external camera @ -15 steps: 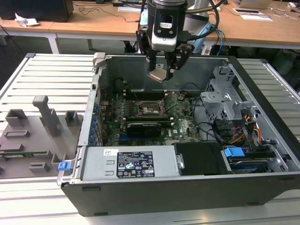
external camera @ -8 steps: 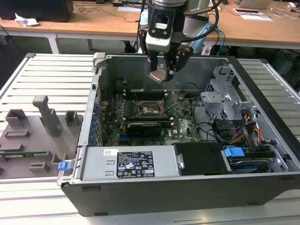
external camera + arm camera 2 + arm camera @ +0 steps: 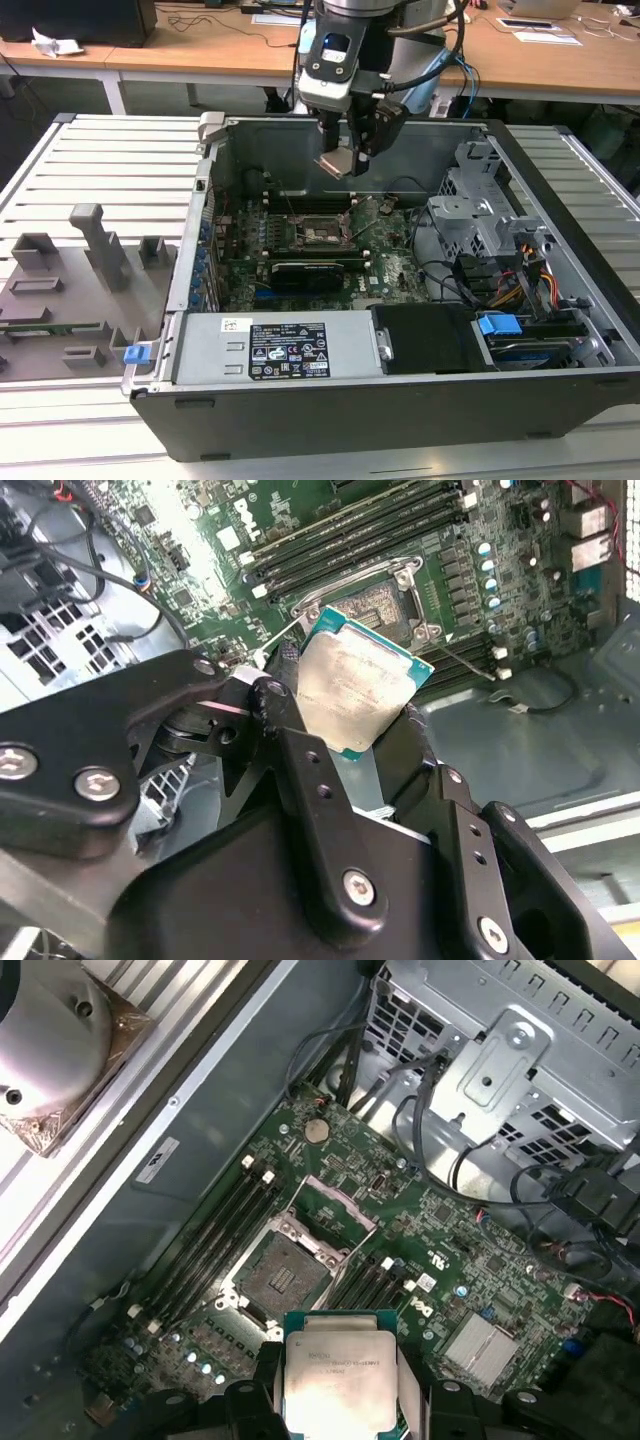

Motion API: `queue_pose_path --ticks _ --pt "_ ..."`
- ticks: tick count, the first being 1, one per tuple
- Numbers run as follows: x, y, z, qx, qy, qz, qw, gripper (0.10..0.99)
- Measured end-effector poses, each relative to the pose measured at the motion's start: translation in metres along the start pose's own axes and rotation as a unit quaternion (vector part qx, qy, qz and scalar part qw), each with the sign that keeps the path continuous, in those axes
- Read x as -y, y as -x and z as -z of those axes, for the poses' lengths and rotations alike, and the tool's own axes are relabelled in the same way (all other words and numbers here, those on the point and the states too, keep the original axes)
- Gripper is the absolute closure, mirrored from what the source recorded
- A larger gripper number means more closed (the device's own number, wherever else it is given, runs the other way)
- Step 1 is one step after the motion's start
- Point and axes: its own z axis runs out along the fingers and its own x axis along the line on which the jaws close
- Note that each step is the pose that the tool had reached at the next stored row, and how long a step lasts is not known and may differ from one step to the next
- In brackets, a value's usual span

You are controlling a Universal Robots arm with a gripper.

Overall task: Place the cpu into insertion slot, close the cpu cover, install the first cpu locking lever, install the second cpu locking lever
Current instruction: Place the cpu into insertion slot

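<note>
- Hanging above the open computer case (image 3: 400, 400), the cpu (image 3: 360, 685) is a flat square chip with a dull, slightly mottled silver-grey metal top and a thin green edge; it is in the air, well clear of the board, in the exterior view and both wrist views
- Claw (image 3: 350, 710): its black fingers (image 3: 285, 695) are closed on two opposite edges of the cpu, with nothing else in their hold
- Insertion slot (image 3: 280, 1278): a dark square socket with a metal and black rim, bare inside, so the chip is not yet seated
- Cpu cover (image 3: 352, 1210): a thin metal frame with a cut-out middle, which appears swung up and away beside the socket (I judge it open, not closed)
- Progress, as I read it: the chip is picked up and carried over the case, but none of the four steps is finished; seating, closing the cover and both lever latchings remain
- Around the socket lie the green circuit board (image 3: 450, 1260), dense with small parts, and long narrow black memory slots (image 3: 215, 1235)
- Outside, the case stands on a ribbed, pale metal table (image 3: 100, 170)
</note>
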Motion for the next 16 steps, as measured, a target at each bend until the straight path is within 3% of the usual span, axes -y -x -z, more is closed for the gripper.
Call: queue_pose_path --ticks 4,16 --pt "0.0 0.0 -0.0007 0.0018 0.0004 -0.026 0.9997 0.545" --pt "0.0008 -0.0003 -0.0066 0.0029 0.0002 -0.034 0.9994 0.545"
